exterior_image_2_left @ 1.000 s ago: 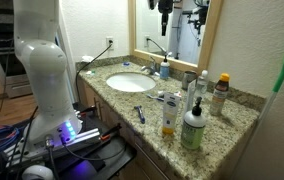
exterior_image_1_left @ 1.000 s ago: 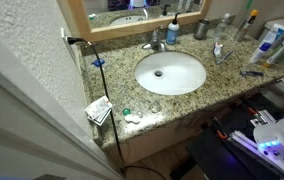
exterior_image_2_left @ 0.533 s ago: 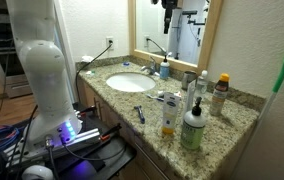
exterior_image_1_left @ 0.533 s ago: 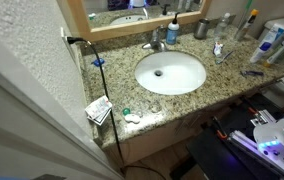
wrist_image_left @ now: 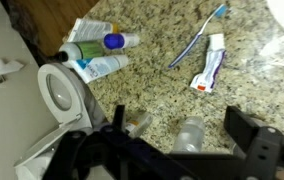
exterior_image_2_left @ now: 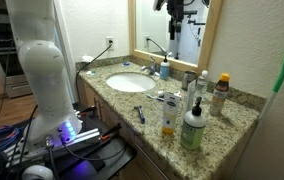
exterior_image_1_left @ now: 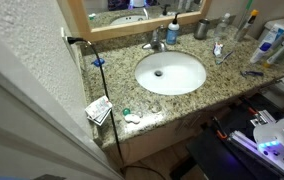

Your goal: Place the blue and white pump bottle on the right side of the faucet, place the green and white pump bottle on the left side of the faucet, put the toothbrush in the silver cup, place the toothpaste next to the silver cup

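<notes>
- The faucet [exterior_image_1_left: 157,42] is standing behind the sink [exterior_image_1_left: 170,72]. The blue pump bottle [exterior_image_1_left: 172,33] is sitting just beside it, on its right in an exterior view. I judge that part is needing nothing more from you.
- The silver cup [exterior_image_1_left: 201,30] is standing upright further right by the back wall, apart from the blue pump bottle.
- In the wrist view the toothbrush [wrist_image_left: 194,42] is lying flat on the surface [wrist_image_left: 152,90], not in the silver cup. The toothpaste [wrist_image_left: 208,74] is lying close on its right, and I cannot tell whether they are touching.
- Your end effector [wrist_image_left: 177,125] is hovering high above both, fingers spread wide and carrying nothing. The toothbrush looks like the step you are lining up.
- You are going to want the fingers crosswise over the thin handle, toward the end away from the toothpaste. You are also going to need to come right down onto the stone, because so flat a handle is likely to slip out.
- For room, bare surface is lying open left of the faucet for the green pump bottle [exterior_image_2_left: 191,128]. That bottle is standing at the far end, well apart from the faucet. A black cord [exterior_image_1_left: 97,62] is crossing that bare patch, so you are needing to set down clear of it.
- Two tubes [wrist_image_left: 100,58] are standing near the surface's edge, left of the toothbrush. You are working with little margin on that side, and a wide sweep there is risking a knock over the edge.
</notes>
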